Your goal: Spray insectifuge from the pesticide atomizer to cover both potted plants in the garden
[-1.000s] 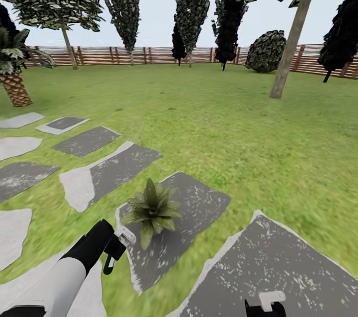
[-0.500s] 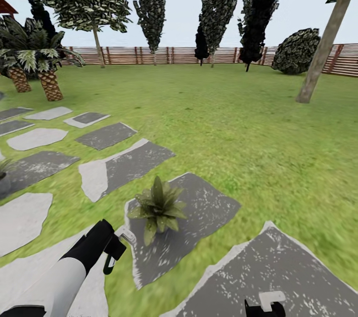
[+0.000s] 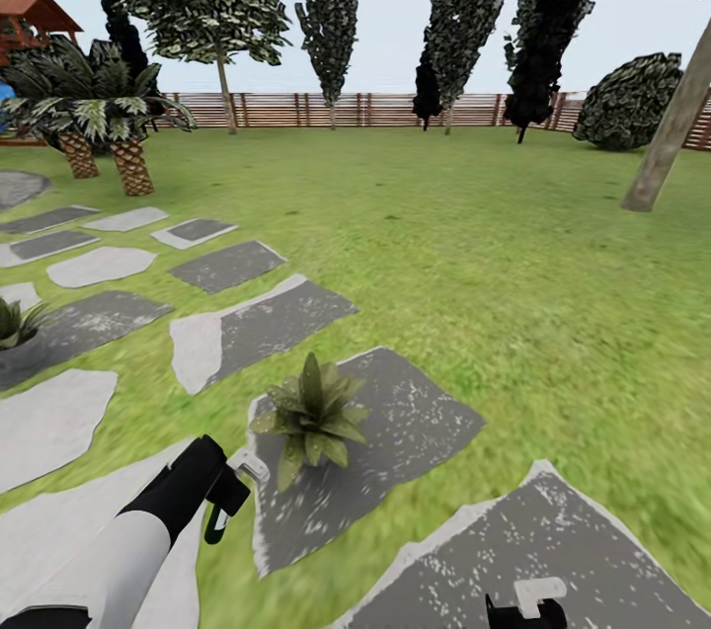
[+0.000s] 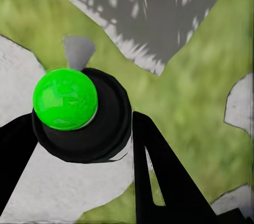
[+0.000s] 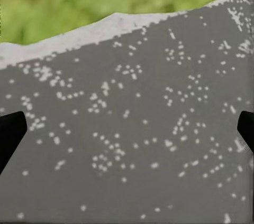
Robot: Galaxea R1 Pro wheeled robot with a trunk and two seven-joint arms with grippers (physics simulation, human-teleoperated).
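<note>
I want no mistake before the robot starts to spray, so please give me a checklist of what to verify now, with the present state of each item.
1. Pesticide atomizer held: ok. A dark bottle with a green top sits between the fingers of the left gripper.
2. Near potted plant found: ok. It stands on a grey slab, just ahead of the left gripper.
3. Second potted plant found: ok. It is farther off, at the left edge of the head view, partly cut off.
4. Nozzle aimed at a plant: cannot tell.
5. Right gripper free: ok. It is open, with nothing between its fingers, over another slab.
</note>
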